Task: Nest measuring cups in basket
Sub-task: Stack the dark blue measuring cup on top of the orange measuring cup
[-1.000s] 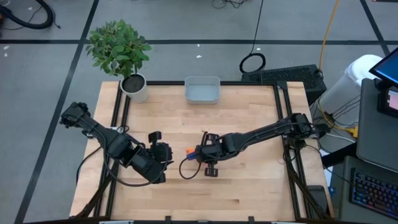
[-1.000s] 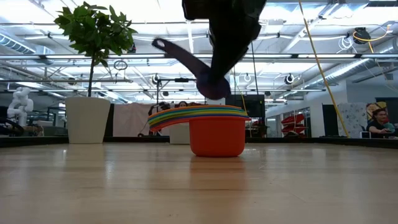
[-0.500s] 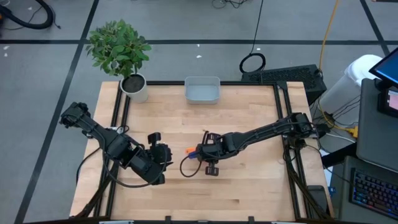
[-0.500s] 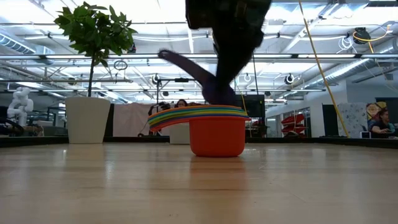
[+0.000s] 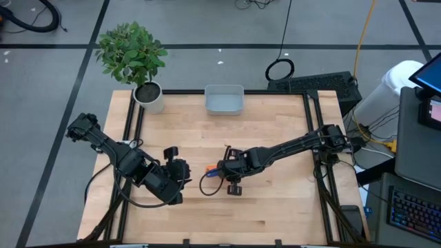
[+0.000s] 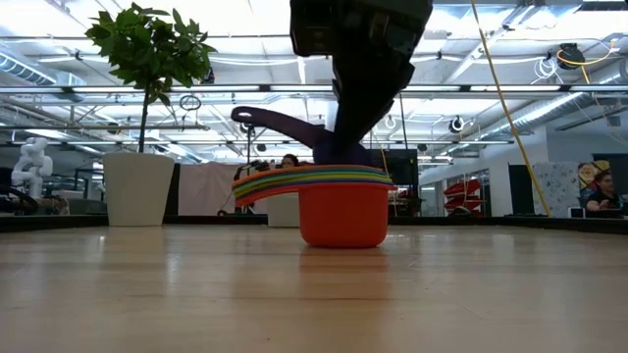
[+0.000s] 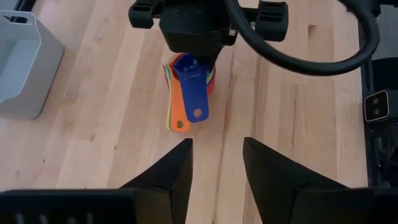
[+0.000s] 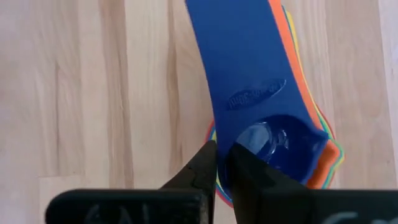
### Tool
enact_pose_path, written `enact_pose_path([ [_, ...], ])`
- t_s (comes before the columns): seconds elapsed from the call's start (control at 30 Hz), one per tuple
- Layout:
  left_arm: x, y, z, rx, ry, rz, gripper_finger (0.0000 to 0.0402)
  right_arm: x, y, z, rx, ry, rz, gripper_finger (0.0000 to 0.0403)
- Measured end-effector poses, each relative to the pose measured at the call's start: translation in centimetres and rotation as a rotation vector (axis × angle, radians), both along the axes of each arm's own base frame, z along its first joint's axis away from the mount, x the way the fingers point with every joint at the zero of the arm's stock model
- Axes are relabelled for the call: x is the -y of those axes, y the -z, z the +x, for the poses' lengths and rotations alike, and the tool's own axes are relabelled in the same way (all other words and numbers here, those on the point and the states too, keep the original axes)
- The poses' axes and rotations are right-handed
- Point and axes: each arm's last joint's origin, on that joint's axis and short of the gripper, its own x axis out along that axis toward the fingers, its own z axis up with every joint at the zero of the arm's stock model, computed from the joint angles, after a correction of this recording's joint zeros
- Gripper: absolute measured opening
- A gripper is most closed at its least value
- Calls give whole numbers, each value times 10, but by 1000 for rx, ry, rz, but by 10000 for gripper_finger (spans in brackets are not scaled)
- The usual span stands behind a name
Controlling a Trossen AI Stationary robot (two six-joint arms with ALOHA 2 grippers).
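Right gripper point(image 8: 222, 163) pinching dark blue cup point(image 7: 188, 68) rim atop nested stack point(image 6: 324, 178); handle toward left gripper point(image 7: 216, 163), jaws spread.

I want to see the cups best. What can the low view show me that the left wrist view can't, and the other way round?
Only the low view shows the stack from the side: the red cup at the bottom, on the table, and the plant pot. Only the left wrist view shows the basket, apart from the stack, and the left gripper, open. Both show the right gripper on the dark blue cup atop the stack.
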Motion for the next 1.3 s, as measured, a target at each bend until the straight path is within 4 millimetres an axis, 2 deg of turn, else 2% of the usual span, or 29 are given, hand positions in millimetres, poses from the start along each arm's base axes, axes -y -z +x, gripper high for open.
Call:
enact_pose_path([
  [0.23,0,0,0,0,0,0,148,0,-1,1,17,-11,-1,44],
  [0.63,0,0,0,1,-4,-4,141,-1,-2,2,36,-8,4,135],
  [0.77,0,0,0,2,-9,-8,146,0,-9,1,58,-10,8,157],
  [0.87,0,0,0,2,-11,-10,152,0,-22,-3,97,-14,15,168],
  [1.07,2,5,5,-11,4,8,174,2,-70,-24,237,-2,-29,176],
  [1.17,6,20,17,-62,13,41,191,0,-92,-42,283,11,-87,173],
  [1.3,10,44,35,-142,15,91,223,-5,-112,-68,287,44,-153,172],
])
